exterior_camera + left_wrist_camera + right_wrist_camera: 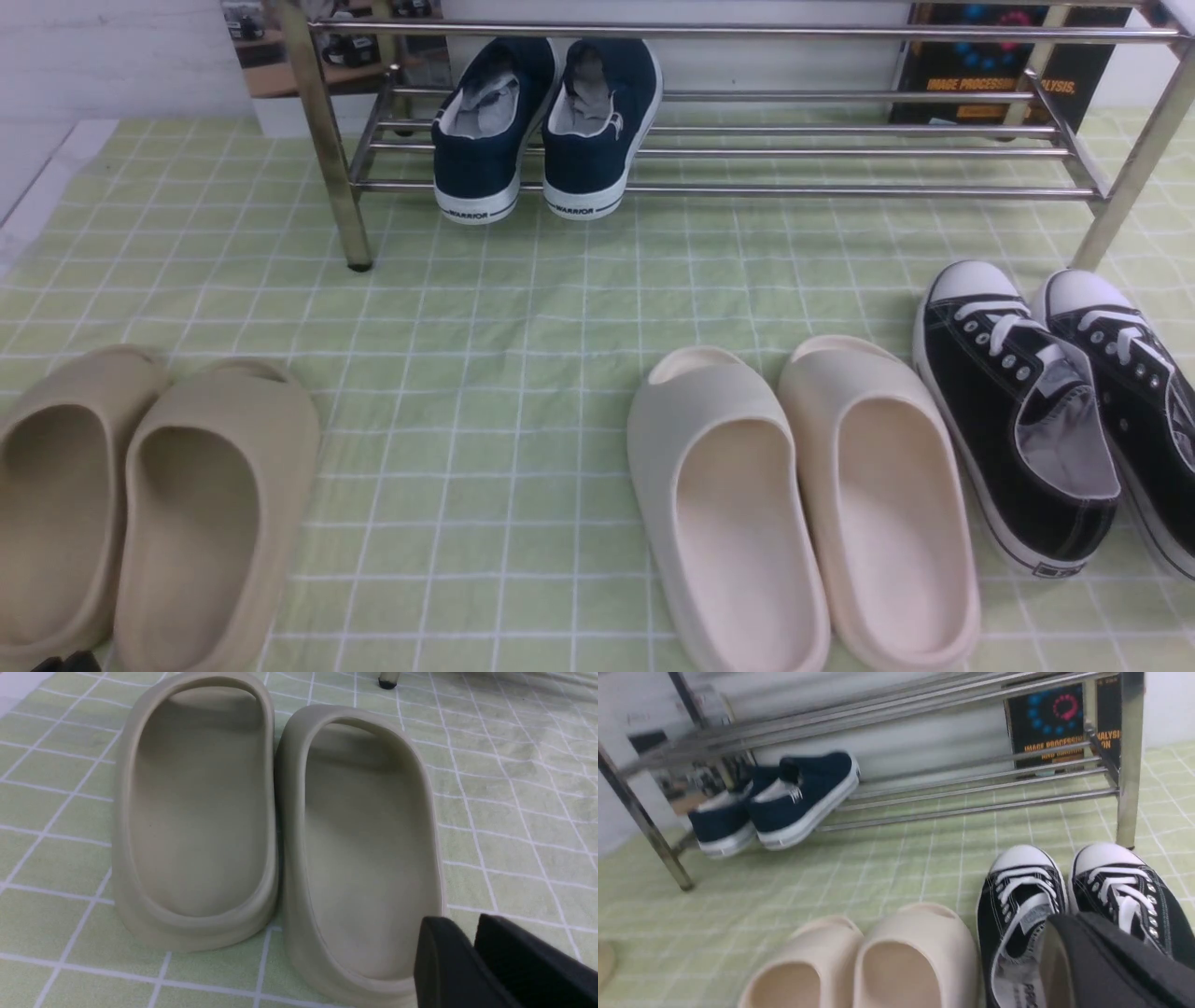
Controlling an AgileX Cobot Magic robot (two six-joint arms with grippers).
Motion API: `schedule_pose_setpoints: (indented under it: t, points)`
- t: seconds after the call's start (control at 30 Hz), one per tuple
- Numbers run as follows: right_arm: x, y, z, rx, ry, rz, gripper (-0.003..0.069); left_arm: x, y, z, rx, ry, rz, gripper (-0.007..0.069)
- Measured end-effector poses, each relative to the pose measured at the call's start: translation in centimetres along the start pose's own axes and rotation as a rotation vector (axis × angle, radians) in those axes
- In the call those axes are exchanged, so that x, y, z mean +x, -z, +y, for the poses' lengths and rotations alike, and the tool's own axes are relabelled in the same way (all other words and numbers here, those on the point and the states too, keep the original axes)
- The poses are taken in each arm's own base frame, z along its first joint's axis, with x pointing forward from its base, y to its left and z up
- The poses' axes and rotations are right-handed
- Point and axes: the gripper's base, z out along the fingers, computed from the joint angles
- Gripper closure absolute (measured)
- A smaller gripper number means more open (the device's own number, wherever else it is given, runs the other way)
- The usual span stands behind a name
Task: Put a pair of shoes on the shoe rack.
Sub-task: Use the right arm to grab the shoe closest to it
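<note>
Reaching step, nothing grasped yet: the black sneakers (pixel 1018 439) are sitting on the surface (pixel 523 373) by the shoe rack (pixel 747 191). The right pincer (pixel 1073 933) is hovering closed and empty near their heels. The left pincer (pixel 472 938), barely parted, is holding nothing. The next move is probably calling for the right one to open and descend.

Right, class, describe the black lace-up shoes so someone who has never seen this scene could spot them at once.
Start at the chrome shoe rack at the back of the green checked cloth. Just in front of its right leg stands the pair of shoes, beside cream slides. Only they are black, with white laces and toe caps.
</note>
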Motion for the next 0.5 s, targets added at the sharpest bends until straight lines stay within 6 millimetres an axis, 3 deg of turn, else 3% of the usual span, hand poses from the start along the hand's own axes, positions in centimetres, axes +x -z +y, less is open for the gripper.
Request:
schedule_pose_setpoints:
  t: [0.07, 0.1, 0.13, 0.17, 0.27, 0.4, 0.5]
  points:
    - [-1.1, -0.6, 0.2, 0.002, 0.053, 0.081, 0.0662, 0.0, 0.0, 0.0, 0.000, 0.000, 0.000, 0.0510]
    - [-2.7, -1.4, 0.4, 0.005, 0.130, 0.212, 0.0662, 0.0, 0.0, 0.0, 0.000, 0.000, 0.000, 0.0509]
    - [-2.7, -1.7, 0.4, 0.007, 0.127, 0.225, 0.0662, 0.0, 0.0, 0.0, 0.000, 0.000, 0.000, 0.0509]
    - [-4.1, -2.8, 0.3, 0.016, 0.195, 0.389, 0.0662, 0.0, 0.0, 0.0, 0.000, 0.000, 0.000, 0.0507]
    - [-5.1, -4.7, 0.0, 0.021, 0.251, 0.582, 0.0661, 0.0, 0.0, 0.0, 0.000, 0.000, 0.000, 0.0505]
    - [-5.4, -8.2, 0.5, -0.009, 0.336, 0.779, 0.0659, 0.0, 0.0, 0.0, 0.000, 0.000, 0.000, 0.0505]
    - [-4.5, -10.9, 1.5, -0.010, 0.416, 0.919, 0.0658, 0.0, 0.0, 0.0, 0.000, 0.000, 0.000, 0.0504]
